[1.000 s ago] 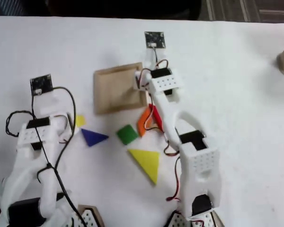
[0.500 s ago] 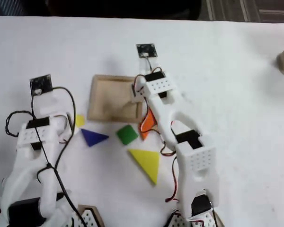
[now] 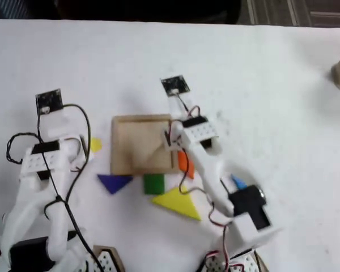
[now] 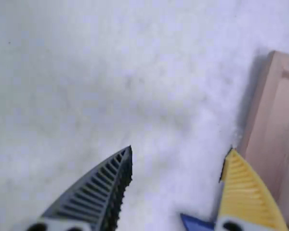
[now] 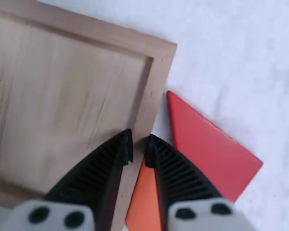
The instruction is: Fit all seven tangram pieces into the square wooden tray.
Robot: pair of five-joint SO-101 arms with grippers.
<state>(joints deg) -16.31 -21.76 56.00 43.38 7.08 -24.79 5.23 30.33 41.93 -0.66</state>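
Both jaws of the right gripper (image 5: 137,144) clench the wooden tray (image 5: 156,82) by its right rim. Up close we see a red triangle (image 5: 207,139) alongside, which the arm (image 3: 215,173) covers from above. The left gripper (image 4: 179,153) gapes just left of the tray.

tray (image 5: 62,82): pale bare wood, straight grain showing, matt and smooth; raised rim of the same wood.
table (image 3: 272,85): white, matt, faintly mottled close up; cloth or paper cannot be told.
red piece (image 5: 209,144), orange piece (image 5: 139,204): flat solid colour, smooth, no grain, plastic-like, slight sheen.
yellow triangle (image 3: 178,203), green square (image 3: 154,183), blue triangle (image 3: 114,182): same flat, even colour, matt.
right gripper (image 5: 138,140): black plastic fingers (image 5: 176,168), ribbed inner faces, dull sheen.
left gripper (image 4: 179,151): one black finger (image 4: 106,187), one yellow, both ribbed plastic.
arm casings (image 3: 201,131): white matt plastic, dotted with small holes.
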